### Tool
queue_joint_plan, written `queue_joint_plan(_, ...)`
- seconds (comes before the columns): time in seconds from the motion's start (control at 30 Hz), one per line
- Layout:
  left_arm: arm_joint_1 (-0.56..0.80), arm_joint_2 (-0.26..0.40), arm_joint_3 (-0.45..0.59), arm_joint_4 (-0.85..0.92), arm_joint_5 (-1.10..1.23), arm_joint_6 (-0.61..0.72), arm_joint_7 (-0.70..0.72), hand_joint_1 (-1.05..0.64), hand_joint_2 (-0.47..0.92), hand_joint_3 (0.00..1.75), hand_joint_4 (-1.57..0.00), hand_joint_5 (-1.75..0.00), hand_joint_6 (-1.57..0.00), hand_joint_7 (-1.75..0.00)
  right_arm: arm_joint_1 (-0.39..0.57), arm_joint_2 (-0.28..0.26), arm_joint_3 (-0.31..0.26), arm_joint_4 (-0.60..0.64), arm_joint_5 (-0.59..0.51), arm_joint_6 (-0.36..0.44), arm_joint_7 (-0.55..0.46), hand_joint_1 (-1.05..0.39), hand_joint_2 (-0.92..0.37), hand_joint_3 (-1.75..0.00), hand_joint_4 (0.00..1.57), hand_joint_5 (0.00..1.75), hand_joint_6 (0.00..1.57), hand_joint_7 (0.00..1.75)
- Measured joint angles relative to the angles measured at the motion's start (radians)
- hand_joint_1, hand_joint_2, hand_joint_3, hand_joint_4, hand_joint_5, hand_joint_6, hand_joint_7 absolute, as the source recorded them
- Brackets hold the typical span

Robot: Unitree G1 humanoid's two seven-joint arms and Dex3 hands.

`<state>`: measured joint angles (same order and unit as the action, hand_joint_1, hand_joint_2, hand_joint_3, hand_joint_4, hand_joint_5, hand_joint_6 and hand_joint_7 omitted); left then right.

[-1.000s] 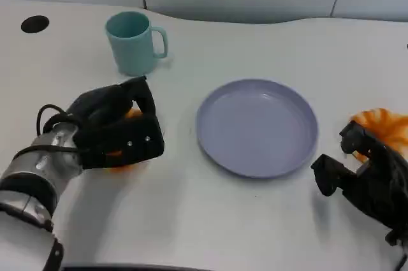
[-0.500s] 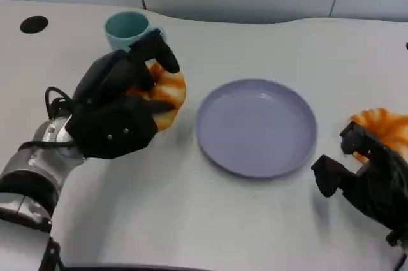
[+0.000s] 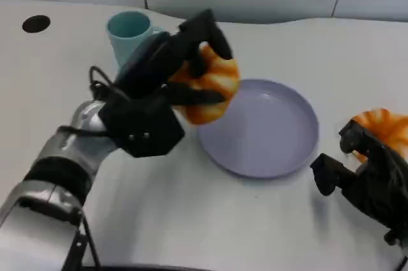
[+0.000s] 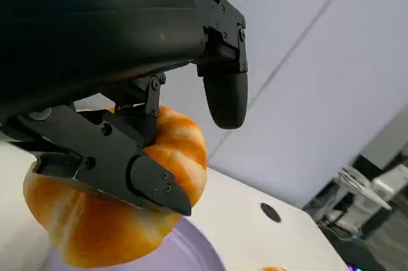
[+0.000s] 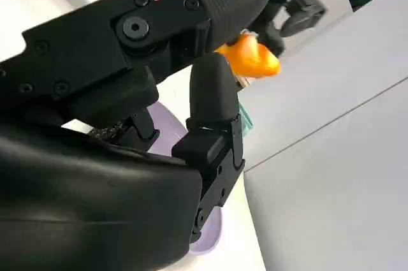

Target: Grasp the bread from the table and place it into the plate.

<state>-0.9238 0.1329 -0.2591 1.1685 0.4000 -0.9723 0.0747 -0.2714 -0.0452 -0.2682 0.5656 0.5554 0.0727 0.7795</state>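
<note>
At the far left of the head view a small black hole [image 3: 36, 23] sits in the white table [image 3: 268, 220]. Next along, a light blue mug [image 3: 127, 34] stands upright near the back edge, partly hidden behind the left hand [image 3: 162, 86]. That hand is raised off the table on its silver forearm [image 3: 60, 169], and its fingers [image 3: 207, 29] are wrapped around the bread [image 3: 207, 86], an orange and white striped roll. One finger lies over the top of the roll and another presses its side. The bread is in the air, over the left rim of the plate [image 3: 280, 131], not touching it as far as the view shows. In the left wrist view the roll [image 4: 115, 201] is clamped between the black fingers [image 4: 127, 169], with the purple plate [image 4: 185, 255] just below it.

The plate is round, pale purple, and lies flat on the table in the middle of the scene. To its right, the right hand [image 3: 366, 178] is held in the air above the table's near right corner, fingers curled inward with nothing in them. Just behind this hand lies a second orange and white roll [image 3: 382, 127] on the table, close to the fingers; whether they touch it cannot be told
</note>
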Motion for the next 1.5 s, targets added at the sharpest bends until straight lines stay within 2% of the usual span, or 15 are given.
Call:
queue_joint_plan(0.17, -0.042, -0.042, -0.026, 0.006, 0.057, -0.02, 0.061, 0.1, 0.77, 0.0, -1.14, -1.75, -0.9, -1.75, 0.002, 0.001, 0.0, -0.006, 0.0, -0.003, 0.0, -0.41, -0.89, -0.01, 0.92, 1.75, 0.65, 1.75)
queue_joint_plan(0.4, -0.102, -0.098, -0.083, 0.065, 0.141, 0.077, 0.16, 0.14, 0.75, 0.01, -1.13, -1.75, -0.9, -1.75, 0.009, 0.005, 0.001, -0.024, 0.001, -0.005, 0.001, -0.41, -0.88, 0.0, 0.91, 1.75, 0.65, 1.75)
queue_joint_plan(0.47, -0.121, -0.106, -0.091, 0.074, 0.15, 0.098, 0.174, -0.02, 0.73, 0.01, -1.04, -1.75, -0.83, -1.75, 0.01, 0.006, 0.001, -0.03, 0.001, -0.001, 0.001, -0.4, -0.87, 0.0, 0.91, 1.75, 0.65, 1.75)
queue_joint_plan(0.5, -0.128, -0.109, -0.09, 0.082, 0.147, 0.109, 0.172, -0.12, 0.73, 0.0, -0.93, -1.74, -0.78, -1.72, 0.01, 0.006, 0.001, -0.032, 0.002, 0.001, 0.001, -0.4, -0.87, 0.0, 0.91, 1.75, 0.65, 1.75)
queue_joint_plan(0.53, -0.131, -0.112, -0.083, 0.089, 0.135, 0.12, 0.153, -0.33, 0.76, 0.01, -0.72, -1.6, -0.68, -1.36, 0.01, 0.006, 0.001, -0.033, 0.003, 0.003, 0.001, -0.4, -0.87, 0.0, 0.9, 1.75, 0.65, 1.75)
queue_joint_plan(0.57, -0.133, -0.114, -0.077, 0.097, 0.123, 0.131, 0.121, -0.41, 0.77, 0.0, -0.65, -1.55, -0.68, -1.19, 0.01, 0.006, 0.0, -0.034, 0.004, 0.006, 0.001, -0.4, -0.87, 0.0, 0.9, 1.75, 0.65, 1.75)
queue_joint_plan(0.63, -0.133, -0.113, -0.075, 0.107, 0.111, 0.16, 0.056, -0.66, 0.87, 0.03, -0.35, -1.04, -0.57, -0.56, 0.01, 0.006, 0.0, -0.035, 0.005, 0.013, 0.001, -0.4, -0.87, 0.0, 0.9, 1.75, 0.65, 1.75)
queue_joint_plan(0.67, -0.133, -0.111, -0.076, 0.107, 0.11, 0.175, 0.028, -0.77, 0.9, 0.12, -0.21, -0.82, -0.48, -0.3, 0.011, 0.006, 0.0, -0.035, 0.006, 0.015, 0.001, -0.4, -0.88, -0.01, 0.9, 1.75, 0.64, 1.75)
queue_joint_plan(0.77, -0.134, -0.097, -0.077, 0.107, 0.101, 0.2, -0.053, -0.96, 0.92, 0.36, -0.02, -0.52, -0.3, -0.05, 0.011, 0.006, 0.0, -0.039, 0.006, 0.016, 0.003, -0.4, -0.89, -0.01, 0.89, 1.75, 0.63, 1.75)
queue_joint_plan(0.97, -0.13, -0.079, -0.036, 0.095, 0.011, 0.176, -0.214, -1.05, 0.92, 0.55, 0.0, -0.24, -0.12, 0.0, 0.011, 0.006, 0.0, -0.04, 0.006, 0.019, 0.008, -0.4, -0.88, -0.01, 0.89, 1.75, 0.63, 1.75)
queue_joint_plan(1.03, -0.116, -0.083, 0.009, 0.083, -0.069, 0.152, -0.317, -1.05, 0.92, 0.57, 0.0, -0.19, -0.09, 0.0, 0.012, 0.006, 0.001, -0.044, 0.006, 0.019, 0.006, -0.4, -0.88, -0.01, 0.89, 1.75, 0.63, 1.75)
queue_joint_plan(1.1, -0.094, -0.091, 0.069, 0.075, -0.171, 0.139, -0.438, -1.05, 0.92, 0.63, 0.0, -0.05, -0.02, 0.0, 0.013, 0.006, 0.002, -0.049, 0.005, 0.019, 0.003, -0.41, -0.88, 0.0, 0.9, 1.75, 0.65, 1.75)
queue_joint_plan(1.2, -0.058, -0.101, 0.164, 0.061, -0.325, 0.144, -0.632, -1.05, 0.92, 0.61, 0.0, 0.0, 0.0, 0.0, 0.016, 0.007, 0.002, -0.053, 0.003, 0.019, -0.004, -0.4, -0.89, -0.01, 0.91, 1.75, 0.66, 1.75)
queue_joint_plan(1.33, -0.034, -0.099, 0.303, 0.041, -0.539, 0.264, -0.912, -1.05, 0.92, 0.54, 0.0, 0.0, 0.0, 0.0, 0.016, 0.007, 0.001, -0.053, 0.006, 0.019, -0.002, -0.4, -0.89, 0.0, 0.92, 1.75, 0.66, 1.75)
queue_joint_plan(1.5, 0.008, -0.072, 0.498, 0.029, -0.776, 0.573, -1.123, -1.05, 0.92, 0.52, 0.0, 0.0, 0.0, 0.0, 0.016, 0.006, 0.0, -0.047, 0.007, 0.019, 0.009, -0.4, -0.89, -0.01, 0.9, 1.75, 0.64, 1.75)
